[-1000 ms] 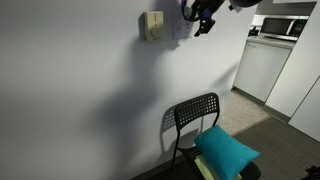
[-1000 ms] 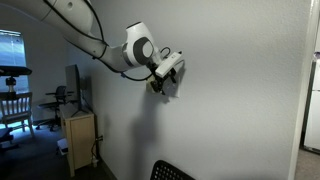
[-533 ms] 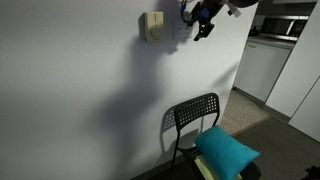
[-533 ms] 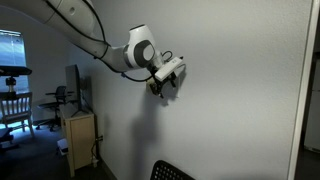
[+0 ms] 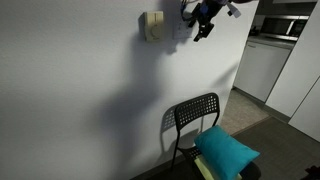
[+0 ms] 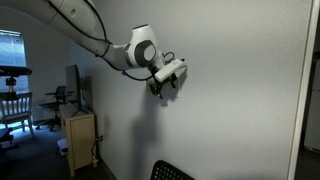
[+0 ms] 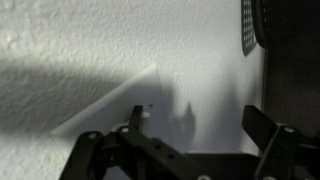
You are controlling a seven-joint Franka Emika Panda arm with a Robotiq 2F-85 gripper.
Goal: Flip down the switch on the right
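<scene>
1. The switch (image 7: 160,100) shows only a corner in the lower left of the wrist view, on the wall just right of the beige unit (image 5: 152,25)
2. The gripper (image 7: 197,138) hovers close; jaws spread wide, empty
3. Probably a rigid plate with small, stiff toggles; press the right toggle's top with one fingertip

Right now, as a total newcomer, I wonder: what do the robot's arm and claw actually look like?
The arm is white, made of smooth rounded tubes, with a round joint capped by a grey disc. A thin black cable loops at the wrist. The gripper is mostly black with a pale housing; its fingers are black, angular bars. No markings are legible.
</scene>
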